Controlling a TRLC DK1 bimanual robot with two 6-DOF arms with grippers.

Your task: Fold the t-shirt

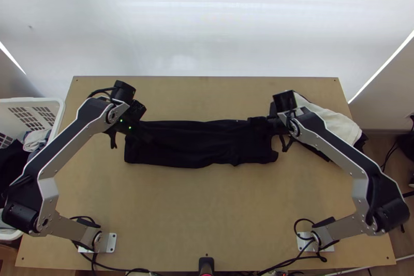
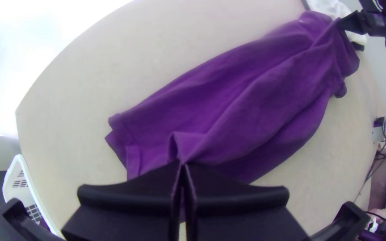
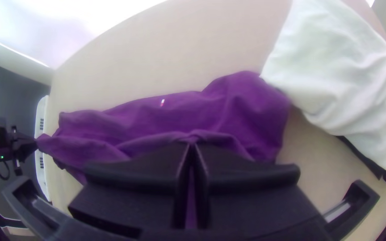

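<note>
One t-shirt (image 1: 204,144) lies lengthwise, nine to three o'clock; left gripper (image 1: 148,137) and right gripper (image 1: 253,120) pinch it near either end.

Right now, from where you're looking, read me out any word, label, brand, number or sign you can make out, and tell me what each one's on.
No text can be read.
Small white and red mark on the t-shirt: too small to tell whether it is a label or carries any words.
White cloth: no lettering that I can make out.
Laundry basket: no lettering that I can make out.
</note>
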